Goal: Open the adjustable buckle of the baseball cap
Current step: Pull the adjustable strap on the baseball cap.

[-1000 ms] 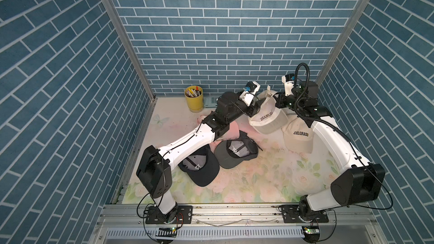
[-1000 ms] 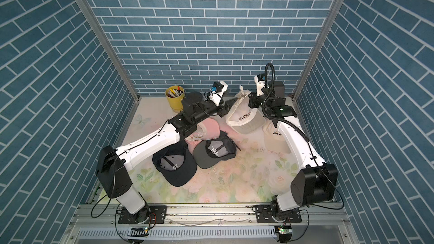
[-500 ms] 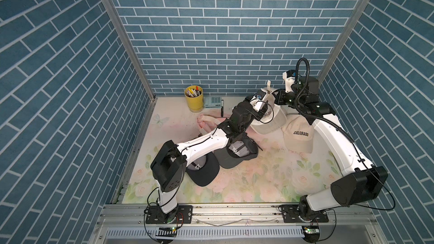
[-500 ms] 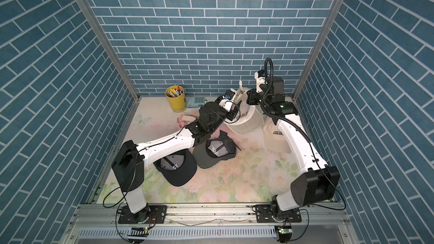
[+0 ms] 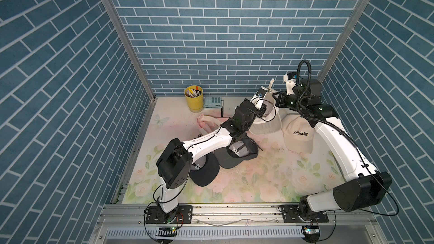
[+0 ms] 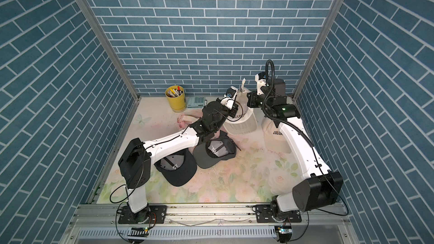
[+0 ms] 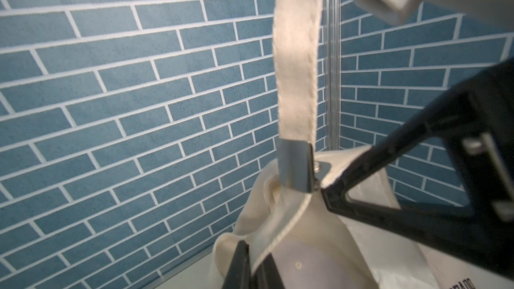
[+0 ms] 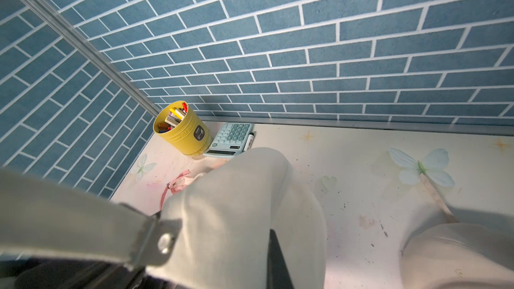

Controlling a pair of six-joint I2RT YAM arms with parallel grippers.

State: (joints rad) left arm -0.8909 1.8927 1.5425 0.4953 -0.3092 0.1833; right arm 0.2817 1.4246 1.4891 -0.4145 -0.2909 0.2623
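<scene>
Presently the cream cap [image 5: 265,123] is held up at the back wall, well apart from the yellow cup [image 5: 194,99], on the right arm's side of it. Its metal buckle [image 7: 294,165] stands upright, with the strap [image 7: 296,79] threaded through and rising free above it; judged not yet released. Your left gripper [image 7: 251,266] is clamped on the strap's lower run beneath the buckle. Your right gripper [image 5: 275,95] is pinched on cap fabric just beside the buckle. Recommendation: use the right grip as your anchor, draw the strap in line with the buckle slot rather than across it, and avoid twisting the crown. The COLORADO cap [image 5: 297,137] lies farther from the cup, apart from the work.
</scene>
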